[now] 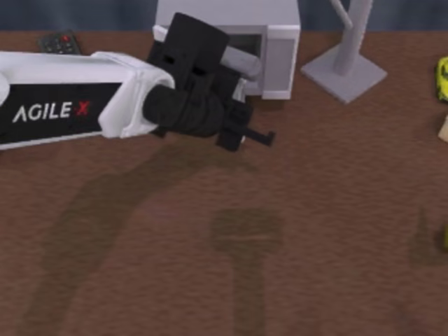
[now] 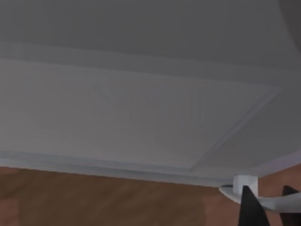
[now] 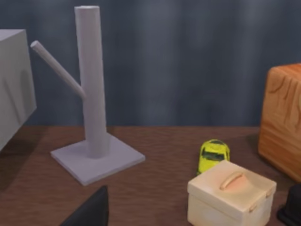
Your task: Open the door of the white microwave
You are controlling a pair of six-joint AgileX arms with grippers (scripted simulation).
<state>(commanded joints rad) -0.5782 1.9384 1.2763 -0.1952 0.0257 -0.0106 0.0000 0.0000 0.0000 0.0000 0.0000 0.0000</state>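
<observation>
Surface (image 1: 315, 210) was brown wood, mostly bare in front, which left the arm room to swing

Microwave (image 1: 276, 28) sat at the back edge, centre-left in the top view, front facing the arms. Door (image 1: 241, 61) looked swung part-way out from the body: dark cavity showed behind it near the grey control panel (image 1: 281, 59), so opening judged under way, not finished. In the left wrist view the door (image 2: 141, 117) filled the frame at close range, window face toward the camera

Left arm (image 1: 70, 98) reached in from the left, wrist low and turned toward the door's free edge, likely so it could pull along the hinge arc. Left pincer (image 2: 265, 207) sat at the door's lower corner, fingertips (image 2: 249, 207) either side of a pale white handle piece (image 2: 244, 186); looked narrow, closed on the handle

Grey stand (image 1: 343, 70) stood just right of the microwave, out of the door's swing by my read

Right arm wasn't in the top view; its pincer (image 3: 91, 209) showed only a dark tip, can't tell open or closed. Parked facing the stand, a yellow toy car (image 3: 214, 155), a cream box (image 3: 230, 195)

Small remote (image 1: 61, 43) lay back-left, irrelevant
</observation>
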